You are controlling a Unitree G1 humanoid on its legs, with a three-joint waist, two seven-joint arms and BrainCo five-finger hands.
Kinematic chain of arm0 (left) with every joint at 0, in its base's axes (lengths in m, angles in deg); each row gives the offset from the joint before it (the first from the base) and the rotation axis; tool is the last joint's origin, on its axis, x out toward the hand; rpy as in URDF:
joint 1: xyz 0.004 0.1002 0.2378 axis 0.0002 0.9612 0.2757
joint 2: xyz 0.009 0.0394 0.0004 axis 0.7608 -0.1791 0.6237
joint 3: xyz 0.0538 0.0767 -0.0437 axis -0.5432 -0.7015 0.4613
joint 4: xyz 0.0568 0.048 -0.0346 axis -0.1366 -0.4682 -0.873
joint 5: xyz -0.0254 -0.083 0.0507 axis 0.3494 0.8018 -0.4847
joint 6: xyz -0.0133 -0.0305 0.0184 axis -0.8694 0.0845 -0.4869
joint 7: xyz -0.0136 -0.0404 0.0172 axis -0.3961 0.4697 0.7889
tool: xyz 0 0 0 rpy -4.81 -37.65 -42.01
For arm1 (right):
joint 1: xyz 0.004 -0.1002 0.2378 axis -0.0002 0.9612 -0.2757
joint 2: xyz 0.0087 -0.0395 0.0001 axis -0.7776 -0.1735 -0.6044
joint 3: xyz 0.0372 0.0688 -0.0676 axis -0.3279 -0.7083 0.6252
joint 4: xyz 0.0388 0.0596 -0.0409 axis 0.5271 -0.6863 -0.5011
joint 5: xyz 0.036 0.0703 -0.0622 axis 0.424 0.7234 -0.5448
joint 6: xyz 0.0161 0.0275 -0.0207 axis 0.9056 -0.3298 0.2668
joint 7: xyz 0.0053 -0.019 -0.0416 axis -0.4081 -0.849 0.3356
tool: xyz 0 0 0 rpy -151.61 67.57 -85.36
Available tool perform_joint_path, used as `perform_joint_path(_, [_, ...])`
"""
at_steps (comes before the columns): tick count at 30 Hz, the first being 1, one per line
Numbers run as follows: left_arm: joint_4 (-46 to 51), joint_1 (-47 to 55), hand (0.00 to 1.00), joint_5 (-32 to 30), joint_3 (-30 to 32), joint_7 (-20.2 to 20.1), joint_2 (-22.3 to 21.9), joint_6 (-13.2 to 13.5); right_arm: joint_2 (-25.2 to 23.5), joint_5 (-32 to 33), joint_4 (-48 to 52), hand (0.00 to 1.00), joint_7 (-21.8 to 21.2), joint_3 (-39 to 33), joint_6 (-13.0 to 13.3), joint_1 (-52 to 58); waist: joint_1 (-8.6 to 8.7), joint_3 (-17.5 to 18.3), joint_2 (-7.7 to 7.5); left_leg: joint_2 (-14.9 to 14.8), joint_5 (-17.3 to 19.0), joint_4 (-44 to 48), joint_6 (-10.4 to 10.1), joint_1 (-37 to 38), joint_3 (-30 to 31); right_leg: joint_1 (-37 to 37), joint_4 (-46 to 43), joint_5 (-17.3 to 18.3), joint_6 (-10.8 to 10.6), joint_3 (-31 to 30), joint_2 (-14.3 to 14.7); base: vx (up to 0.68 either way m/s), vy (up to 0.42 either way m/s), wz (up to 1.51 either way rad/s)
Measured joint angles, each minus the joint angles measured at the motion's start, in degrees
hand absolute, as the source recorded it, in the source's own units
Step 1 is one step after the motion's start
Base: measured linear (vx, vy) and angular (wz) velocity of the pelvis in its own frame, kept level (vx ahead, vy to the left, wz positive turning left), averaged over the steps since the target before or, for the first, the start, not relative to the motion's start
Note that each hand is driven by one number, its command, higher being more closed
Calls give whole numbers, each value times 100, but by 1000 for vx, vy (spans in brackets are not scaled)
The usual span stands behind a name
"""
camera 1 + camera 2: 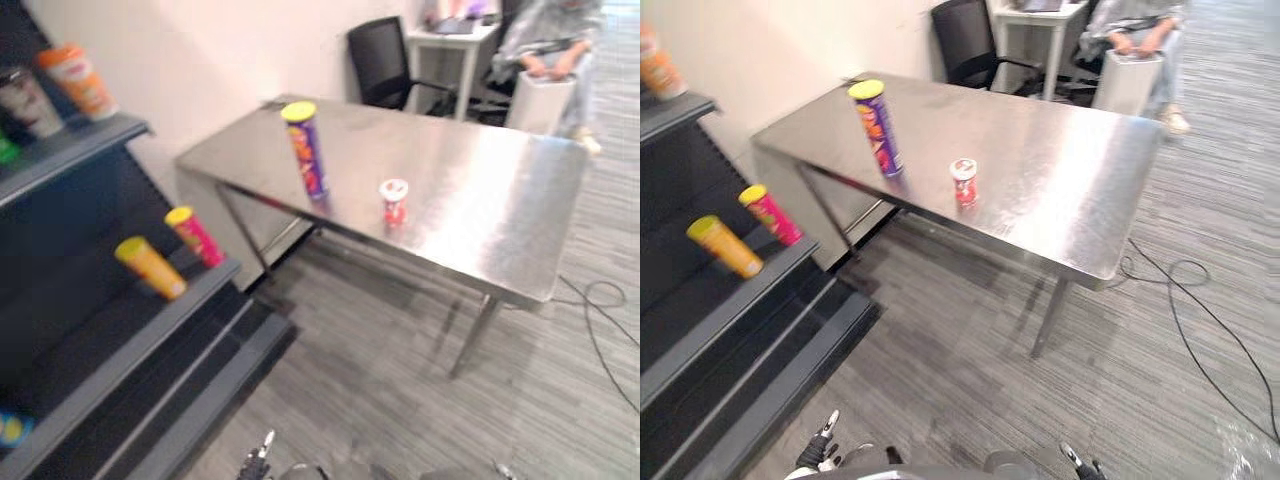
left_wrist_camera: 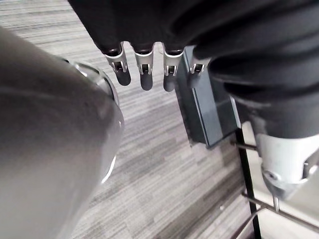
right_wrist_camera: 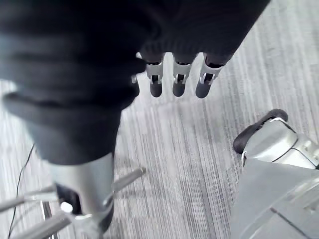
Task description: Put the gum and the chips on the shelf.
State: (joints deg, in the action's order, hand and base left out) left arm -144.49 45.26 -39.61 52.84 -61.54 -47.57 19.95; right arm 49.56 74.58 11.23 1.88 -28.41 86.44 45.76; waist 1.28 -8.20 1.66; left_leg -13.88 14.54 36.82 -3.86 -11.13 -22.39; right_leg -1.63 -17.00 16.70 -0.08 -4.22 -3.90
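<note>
The chips are a tall purple can with a yellow lid [image 1: 305, 148], upright near the front edge of the steel table [image 1: 480, 190]. The gum, a small red and white tub [image 1: 393, 201], stands to its right, also near the table's front edge. The dark shelf unit [image 1: 120, 330] is on the left. Both hands hang low over the floor, far from the table. The left hand [image 2: 144, 69] and the right hand [image 3: 177, 74] each have straight, relaxed fingers with nothing in them. Their fingertips show at the bottom of the right eye view, left hand [image 1: 822, 447] and right hand [image 1: 1078, 460].
An orange can [image 1: 150, 267] and a pink can [image 1: 195, 236] lean on the middle shelf; cups [image 1: 78, 80] stand on the top one. Behind the table are a black chair [image 1: 385, 62], a white desk [image 1: 450, 40] and a seated person [image 1: 550, 40] with a white bin [image 1: 540, 100].
</note>
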Motion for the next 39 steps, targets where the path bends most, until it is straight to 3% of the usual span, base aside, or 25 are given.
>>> perform_joint_path(2, [-2, -6, 0, -6, 1, 20, -6, 38, -62, 98, 148, 0, 53, -2, 2, 130, 2, -3, -11, 348, -270, -1268, 60, -7, 774, -16, -32, 103, -269, -361, -128, 270, 387, -105])
perform_joint_path(3, [-11, 0, 0, -4, 1, 22, -49, 38, -45, 98, 228, 0, 56, 50, 2, 195, -6, -11, 78, 405, -706, -2128, 5, 138, 1334, 2, -154, 220, -497, -538, -124, 320, 473, -86])
perform_joint_path(4, [1, -22, 0, 4, 64, 30, -68, 34, -183, 98, 319, 0, 64, 100, -5, 244, 7, 11, 28, 551, -960, -2127, -60, 245, 1216, 15, -311, 290, -581, -533, -290, 262, 353, -74])
perform_joint_path(7, [119, -40, 0, 7, 205, 22, 27, 72, -559, 95, 431, 0, 32, 293, -2, 251, -102, 5, -273, 631, -473, -1781, -105, 313, 872, 28, -224, 108, -500, -223, -502, 194, 225, -65])
perform_joint_path(10, [76, -34, 0, 5, 177, 17, 65, 58, -626, 90, 406, 0, -25, 280, -1, 153, -128, 81, -326, 700, -217, -1711, -123, 405, 635, 20, -93, -55, -481, -375, -580, 156, 191, -43])
perform_joint_path(13, [-199, -70, 0, -7, 143, 17, 156, 62, -585, 88, 338, 0, -80, 189, 14, -9, -37, 240, -336, 786, -124, -1697, -61, 467, 509, 53, 118, -251, -520, -610, -645, 189, 148, -40])
perform_joint_path(17, [-536, -45, 0, -99, -368, 15, 309, 65, -429, 87, 200, 0, -83, 258, 36, -211, -86, 401, -68, 788, -149, -1948, -24, 843, 529, 195, 436, -759, -665, -1195, -590, 209, 40, -109])
perform_joint_path(19, [-585, 36, 0, -138, -702, 20, 292, 64, -277, 76, 39, 0, -85, 329, 29, -194, -135, 518, 139, 680, -165, -2266, -8, 1177, 232, 300, 561, -1120, -814, -1191, -473, 182, 33, -136])
perform_joint_path(20, [-584, 55, 0, -181, -755, 17, 288, 64, -251, 77, 11, 0, -83, 369, 28, -189, -139, 540, 172, 655, -167, -2329, -6, 1253, 179, 311, 592, -1189, -811, -1150, -443, 137, 28, -104])
perform_joint_path(23, [-570, 59, 0, -294, -970, 16, 294, 69, -140, 58, -34, 0, -82, 581, 28, -87, -88, 599, 233, 580, -208, -2469, 18, 1500, 67, 305, 723, -1474, -821, -223, -440, 123, 1, -64])
perform_joint_path(25, [-570, 40, 0, -293, -987, 6, 299, 64, -127, -68, -36, 0, -78, 669, 25, 26, -83, 596, 221, 542, -316, -2187, 41, 1520, 63, 196, 804, -1756, -663, 825, -544, 131, -14, -31])
perform_joint_path(26, [-568, 20, 0, -293, -972, -12, 313, 66, -137, -109, -36, 0, -78, 697, 22, 12, -107, 552, 165, 537, -369, -1853, 80, 1401, 81, 139, 814, -1833, -615, 1022, -655, 63, 17, -21])
perform_joint_path(27, [-537, -29, 0, -294, -981, -42, 432, 94, -219, -138, -89, 0, -69, 697, 10, 3, -156, 463, -159, 783, -47, -2149, 72, 1271, 160, 28, 847, -1859, -602, 1095, -1000, -23, 37, 8])
perform_joint_path(28, [-503, -25, 0, -313, -1196, -44, 424, 87, -97, -140, -110, 0, -77, 688, 8, 27, -86, 532, 19, 990, -1038, -3960, 142, 1446, 362, -3, 886, -1929, -684, 1274, -974, -38, 56, 18])
perform_joint_path(29, [-485, -20, 0, -345, -1267, -50, 338, 86, -15, -141, -109, 0, -77, 662, 2, 20, -57, 502, 180, 844, -1533, -3983, 154, 1334, 379, -17, 852, -1924, -730, 1355, -909, -32, 74, 10])
perform_joint_path(30, [-500, 29, 0, -356, -1312, -46, 372, 51, -112, -141, -76, 0, -85, 638, -10, -24, -122, 566, 111, 966, -1449, -3881, 205, 1358, 307, -17, 852, -1805, -856, 1422, -1076, -6, 71, -12])
perform_joint_path(31, [-462, 92, 0, -355, -1332, -57, 452, 38, -192, -138, -8, 0, -95, 617, 5, -71, -135, 548, 8, 1048, -1446, -3835, 203, 1330, 289, -44, 893, -1827, -826, 1494, -1161, -16, 58, -19])
perform_joint_path(34, [-458, 93, 0, -368, -1401, -58, 616, 28, -354, -131, -12, 0, -84, 477, 8, -179, -147, 415, -202, 1117, -1439, -3890, 206, 1327, 375, -77, 1037, -1765, -840, 1546, -1175, -43, -1, -4])
perform_joint_path(35, [-464, 98, 0, -369, -1402, -58, 639, 25, -374, -131, -27, 0, -84, 479, 6, -180, -146, 408, -202, 1132, -1440, -3923, 206, 1329, 408, -78, 1053, -1706, -829, 1553, -1175, -71, -49, -3])
perform_joint_path(38, [-475, 158, 0, -525, -1403, -54, 738, 18, -413, -129, -101, 0, -82, 472, -5, -145, -152, 445, -363, 1266, -1603, -4173, 212, 1386, 391, -86, 1147, -1234, -832, 1555, -1243, -92, -90, -7])
perform_joint_path(39, [-499, 146, 0, -534, -1400, -48, 754, 17, -406, -132, -103, 0, -80, 466, -7, -139, -143, 443, -402, 1310, -1680, -4280, 192, 1404, 403, -111, 1225, -985, -965, 1546, -1265, -148, -159, 0])
